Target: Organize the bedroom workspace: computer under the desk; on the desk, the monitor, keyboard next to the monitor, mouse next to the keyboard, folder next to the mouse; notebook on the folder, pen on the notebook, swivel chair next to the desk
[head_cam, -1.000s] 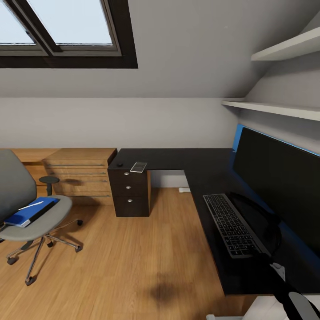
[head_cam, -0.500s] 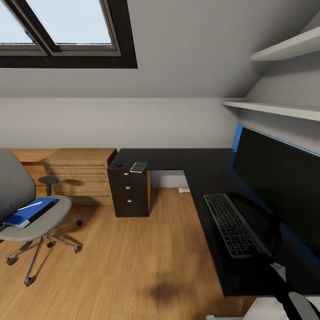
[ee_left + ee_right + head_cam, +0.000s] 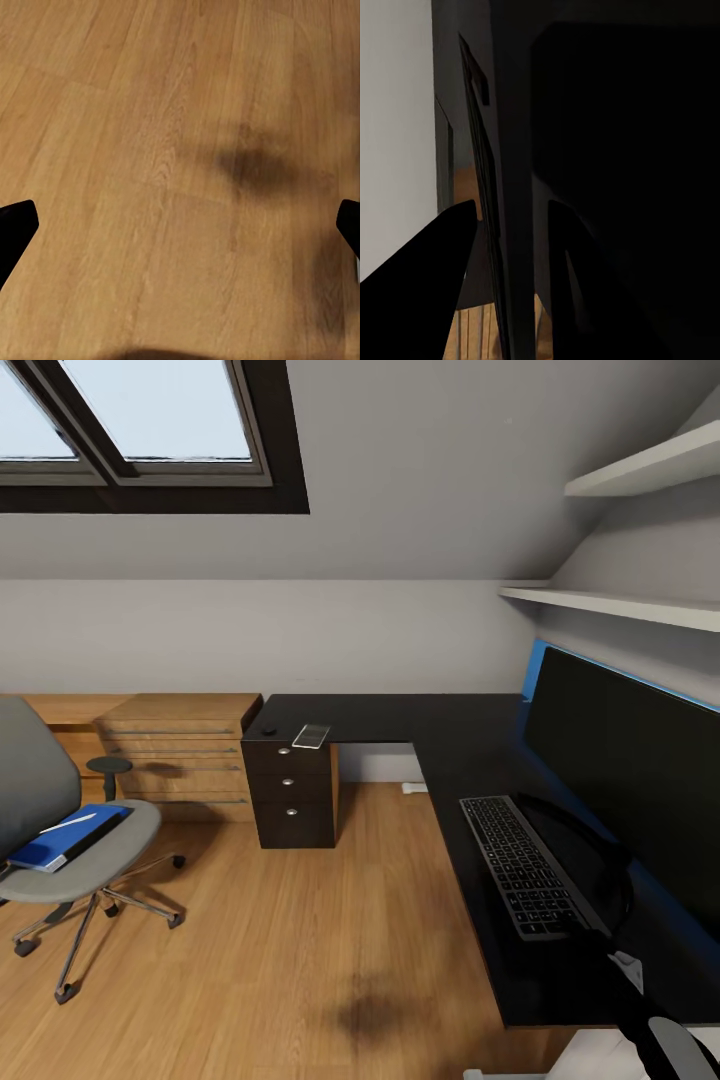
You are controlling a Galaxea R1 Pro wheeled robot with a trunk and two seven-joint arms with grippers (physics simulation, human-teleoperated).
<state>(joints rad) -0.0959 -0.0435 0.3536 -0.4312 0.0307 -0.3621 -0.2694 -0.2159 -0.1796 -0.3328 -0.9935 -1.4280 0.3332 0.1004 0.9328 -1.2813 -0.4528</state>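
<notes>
The black-topped desk (image 3: 400,715) runs along the back and right walls. On its right wing stands the monitor (image 3: 630,780), with the keyboard (image 3: 522,865) lying beside it. A small black mouse-like item (image 3: 268,731) and a pale flat notebook-like rectangle (image 3: 312,736) lie above the drawers. The grey swivel chair (image 3: 100,850) stands at the left, away from the desk, carrying the blue folder (image 3: 60,842) with the white pen (image 3: 75,823) on it. My right gripper (image 3: 510,204) is shut on a thin dark panel, apparently the keyboard's near end. My left gripper (image 3: 184,221) hangs open over bare floor. The computer is out of view.
A light wooden drawer unit (image 3: 180,755) stands against the back wall left of the desk. The desk's black drawers (image 3: 290,790) face the open wood floor (image 3: 300,940). White shelves (image 3: 620,605) hang above the monitor. My right arm (image 3: 660,1045) enters at the lower right.
</notes>
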